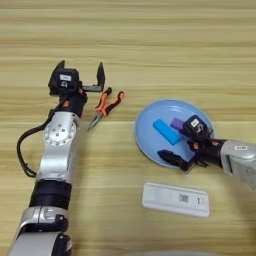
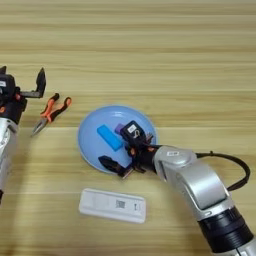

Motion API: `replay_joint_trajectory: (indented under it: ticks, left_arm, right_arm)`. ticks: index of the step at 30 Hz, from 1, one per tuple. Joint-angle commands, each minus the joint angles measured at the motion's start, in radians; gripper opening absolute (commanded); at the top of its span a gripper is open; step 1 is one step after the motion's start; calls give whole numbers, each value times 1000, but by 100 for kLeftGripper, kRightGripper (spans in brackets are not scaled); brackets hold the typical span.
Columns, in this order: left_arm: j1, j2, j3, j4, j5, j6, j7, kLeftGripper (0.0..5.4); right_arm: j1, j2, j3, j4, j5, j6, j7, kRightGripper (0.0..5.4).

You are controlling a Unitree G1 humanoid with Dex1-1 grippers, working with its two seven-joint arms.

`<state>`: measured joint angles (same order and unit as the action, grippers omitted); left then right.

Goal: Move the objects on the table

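Note:
A long flat white bar [image 1: 175, 199] with a small dark code mark lies near the front of the wooden table [image 1: 150, 40]. A short bright-blue block [image 1: 166, 131] lies on a light blue plate [image 1: 147, 135], with a small purple piece [image 1: 176, 123] just beside it. My right gripper [image 1: 179, 142] hangs open over the plate's right half. One finger [image 1: 172, 159] is by the plate's front rim, the other by the purple piece, and nothing is held. My left gripper [image 1: 81, 72] stands open at the left, just behind the pliers.
Orange-handled pliers [image 1: 105, 107] lie left of the plate, tips pointing towards the left arm. A grey rounded rim [image 1: 170, 254] shows at the bottom edge. A black cable [image 2: 235, 170] loops beside the right arm.

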<state>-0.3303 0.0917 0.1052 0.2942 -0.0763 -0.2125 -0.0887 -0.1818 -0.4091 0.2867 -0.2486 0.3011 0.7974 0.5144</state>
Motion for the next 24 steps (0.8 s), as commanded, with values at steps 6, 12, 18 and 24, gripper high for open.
replay_joint_trajectory:
  ticks: [6,12,18,24]
  left_arm:
    - [9,-4,-5,-14,-3,5,0,540]
    - [9,-5,-6,-16,-3,7,0,540]
    - [8,-6,-7,-17,-4,7,1,540]
    - [5,-5,-7,-18,-4,8,2,540]
  right_arm:
    - [-46,21,5,67,-26,-6,10,536]
    - [-55,26,21,95,-45,-9,27,476]
    - [-66,29,23,132,-61,-26,38,400]
    - [-71,31,23,146,-76,-35,45,334]
